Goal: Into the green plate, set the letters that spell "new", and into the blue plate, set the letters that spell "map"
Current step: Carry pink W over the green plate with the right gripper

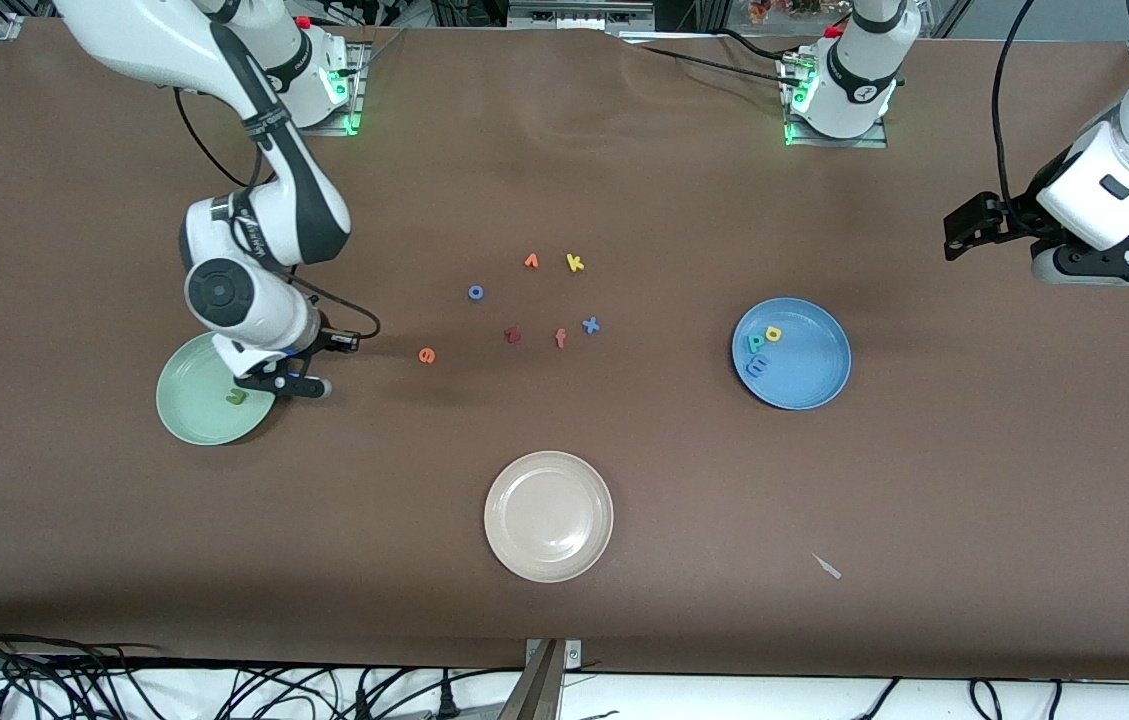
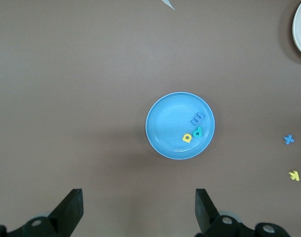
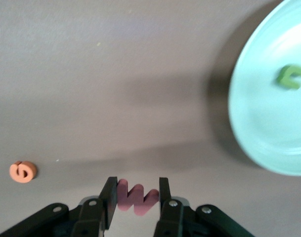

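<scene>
My right gripper (image 3: 137,190) is shut on the salmon-red w (image 3: 137,198). In the front view this gripper (image 1: 289,385) hovers at the green plate's (image 1: 186,412) rim, on the side toward the table's middle. A green n (image 1: 237,397) lies in that plate. The orange e (image 1: 427,355) rests on the table toward the middle. The blue plate (image 1: 809,385) holds the blue m (image 1: 756,368), yellow a (image 1: 773,333) and teal p (image 1: 756,344). My left gripper (image 2: 139,212) waits open and empty, high over the left arm's end of the table.
Loose letters lie mid-table: an orange one (image 1: 531,261), yellow k (image 1: 575,263), blue o (image 1: 475,292), dark red z (image 1: 512,335), orange-red f (image 1: 560,338), blue x (image 1: 590,325). A beige plate (image 1: 548,540) sits nearer the front camera. A white scrap (image 1: 827,566) lies beside it.
</scene>
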`<act>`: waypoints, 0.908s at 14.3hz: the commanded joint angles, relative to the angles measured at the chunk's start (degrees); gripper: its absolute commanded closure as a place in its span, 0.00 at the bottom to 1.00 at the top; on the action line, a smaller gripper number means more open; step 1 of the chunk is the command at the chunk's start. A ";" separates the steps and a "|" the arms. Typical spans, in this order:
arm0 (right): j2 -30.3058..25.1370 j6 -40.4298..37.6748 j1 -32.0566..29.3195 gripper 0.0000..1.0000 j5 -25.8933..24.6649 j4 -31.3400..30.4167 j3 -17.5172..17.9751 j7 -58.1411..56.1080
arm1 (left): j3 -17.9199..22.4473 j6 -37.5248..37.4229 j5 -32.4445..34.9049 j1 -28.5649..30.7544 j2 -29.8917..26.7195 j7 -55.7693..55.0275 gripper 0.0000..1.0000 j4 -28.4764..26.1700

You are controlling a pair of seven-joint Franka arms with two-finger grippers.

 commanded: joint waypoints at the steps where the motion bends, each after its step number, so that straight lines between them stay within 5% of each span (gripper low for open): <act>1: 0.45 -1.37 -3.54 0.71 -0.40 0.99 0.40 -6.42 | -0.16 -1.09 -0.25 0.20 -0.46 -0.43 0.00 0.56; 5: 0.54 -1.37 -8.65 0.71 -1.10 2.14 0.32 -16.01 | -0.16 -1.09 -0.25 0.20 -0.46 -0.34 0.00 0.56; 9: 1.94 -0.76 -12.69 0.71 -7.78 2.75 0.40 -19.44 | -0.16 -1.09 -0.25 0.20 -0.46 -0.43 0.00 0.56; 13: 6.51 -0.14 -15.86 0.67 -7.61 6.61 0.40 -22.44 | -0.24 -1.09 -0.25 0.20 -0.46 -0.43 0.00 0.56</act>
